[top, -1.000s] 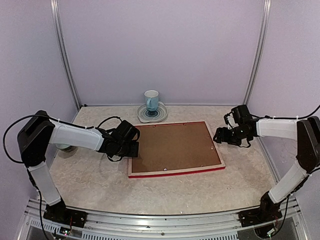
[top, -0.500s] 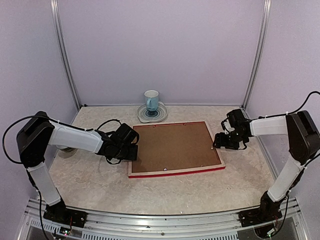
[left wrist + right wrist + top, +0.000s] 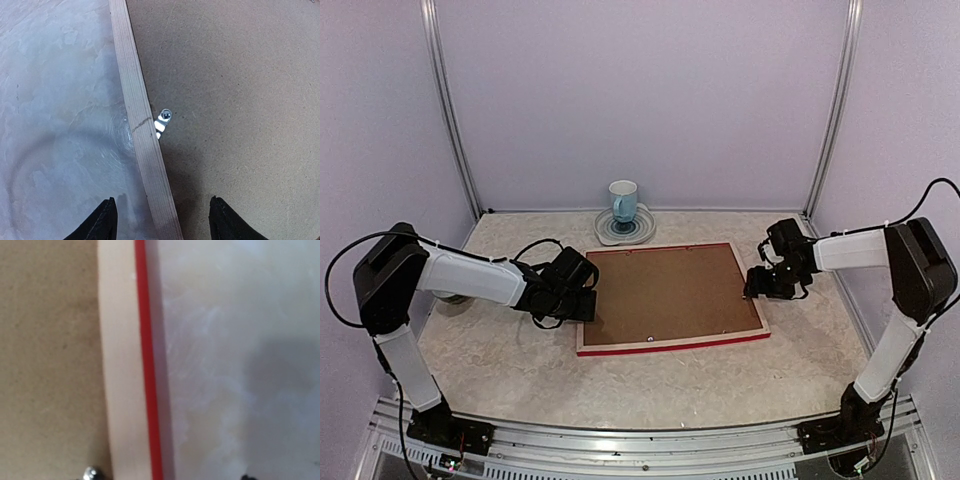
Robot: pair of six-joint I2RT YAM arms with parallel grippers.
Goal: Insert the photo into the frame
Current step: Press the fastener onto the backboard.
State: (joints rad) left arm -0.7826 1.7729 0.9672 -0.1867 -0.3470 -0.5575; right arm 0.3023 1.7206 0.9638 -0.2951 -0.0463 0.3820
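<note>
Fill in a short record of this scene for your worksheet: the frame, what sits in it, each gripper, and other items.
Frame: lies on the table, pale wood reverse up, red edges showing
Inside frame: brown backing board
Photo: not in view
Left gripper: open, fingers astride the frame's left rail
Right gripper: over the frame's right rail; partly open; whether it is moving unclear
Other: mug on a plate behind the frame

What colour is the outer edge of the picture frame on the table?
The frame edge is red; it shows best in the right wrist view.
</note>
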